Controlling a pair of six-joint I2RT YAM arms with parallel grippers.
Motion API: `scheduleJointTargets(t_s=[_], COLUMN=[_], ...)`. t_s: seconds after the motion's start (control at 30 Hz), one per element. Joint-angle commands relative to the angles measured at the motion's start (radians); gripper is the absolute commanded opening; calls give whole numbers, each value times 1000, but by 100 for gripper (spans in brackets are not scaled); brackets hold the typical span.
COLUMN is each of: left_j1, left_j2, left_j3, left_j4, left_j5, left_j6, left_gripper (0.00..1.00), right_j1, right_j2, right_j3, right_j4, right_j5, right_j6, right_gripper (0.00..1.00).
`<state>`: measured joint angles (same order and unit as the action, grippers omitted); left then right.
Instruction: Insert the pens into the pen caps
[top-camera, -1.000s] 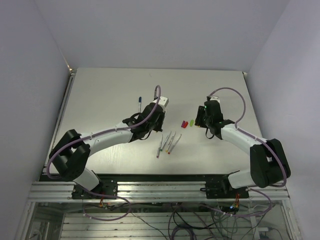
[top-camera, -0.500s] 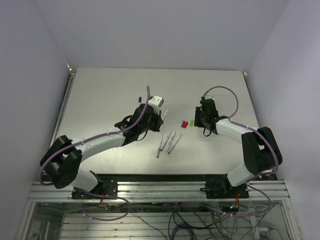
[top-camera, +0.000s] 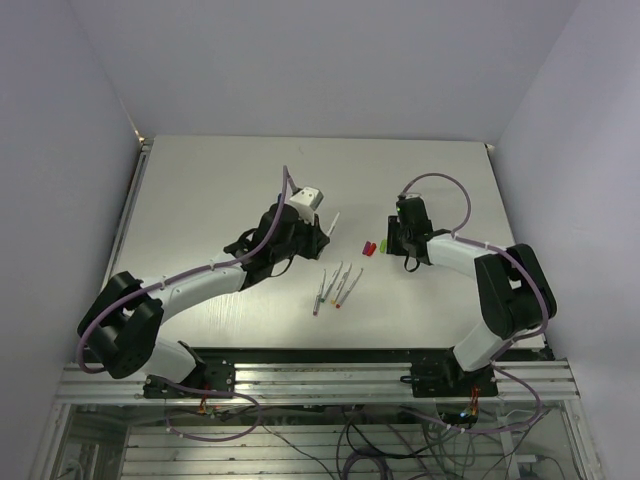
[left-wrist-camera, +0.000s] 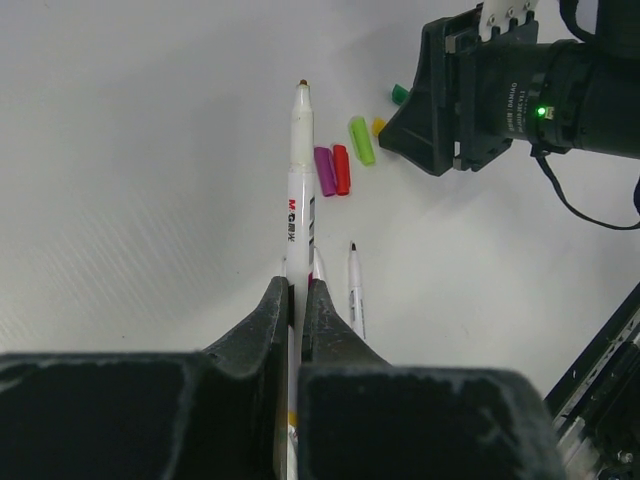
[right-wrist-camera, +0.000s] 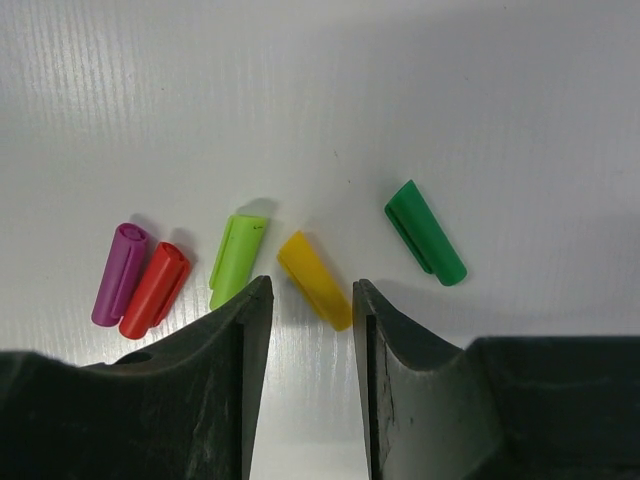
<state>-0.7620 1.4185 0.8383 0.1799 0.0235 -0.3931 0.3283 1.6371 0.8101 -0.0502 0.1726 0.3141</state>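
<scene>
My left gripper (left-wrist-camera: 298, 285) is shut on a white pen (left-wrist-camera: 299, 180) with a dark tip, which points toward the back. In the top view the left gripper (top-camera: 318, 232) hovers left of the caps. My right gripper (right-wrist-camera: 312, 290) is open, low over the table, with the yellow cap (right-wrist-camera: 313, 279) between its fingertips. Purple (right-wrist-camera: 120, 272), red (right-wrist-camera: 155, 289), light green (right-wrist-camera: 236, 258) and dark green (right-wrist-camera: 425, 245) caps lie beside it. Several uncapped pens (top-camera: 338, 285) lie on the table near the front.
The right gripper's black body (left-wrist-camera: 450, 100) sits just beyond the caps in the left wrist view. One loose pen (left-wrist-camera: 355, 290) lies right of my left fingers. The white table (top-camera: 200, 200) has walls at the left, back and right.
My left gripper has risen slightly with its pen. My right gripper has moved down over the caps.
</scene>
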Motion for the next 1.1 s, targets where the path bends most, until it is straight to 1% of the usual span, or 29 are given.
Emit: scheduleJointTargets(t_s=[0.0, 0.23, 0.37, 0.5, 0.67, 0.73, 0.8, 0.9, 0.97, 1.07], left_j1=[10, 19, 21, 23, 25, 26, 26, 28, 27, 29], left_j2=[0, -5, -7, -11, -9, -7, -7, -9, -11, -13], left_j3=[-1, -11, -13, -18, -22, -23, -26, -28, -28, -28], left_j4=[54, 58, 56, 62, 65, 66, 67, 66, 65, 66], left_j5=[50, 49, 49, 49, 52, 54, 55, 58, 57, 57], left_j6=[-12, -18, -21, -24, -26, -29, -30, -30, -29, -30], left_gripper=[7, 7, 7, 7, 7, 7, 7, 7, 7, 7], right_j1=[-7, -8, -10, -8, -10, -10, -11, -10, -10, -10], right_j2=[21, 43, 59, 59, 72, 81, 89, 102, 110, 126], right_j3=[27, 23, 19, 1, -5, -3, -2, -1, 2, 8], right_j4=[15, 21, 11, 17, 8, 3, 2, 4, 3, 0], right_j5=[15, 11, 15, 2, -9, -13, -12, -13, -13, -16], right_j6=[-14, -5, 11, 25, 42, 50, 58, 62, 65, 69], right_gripper=[37, 35, 26, 22, 12, 9, 10, 18, 22, 24])
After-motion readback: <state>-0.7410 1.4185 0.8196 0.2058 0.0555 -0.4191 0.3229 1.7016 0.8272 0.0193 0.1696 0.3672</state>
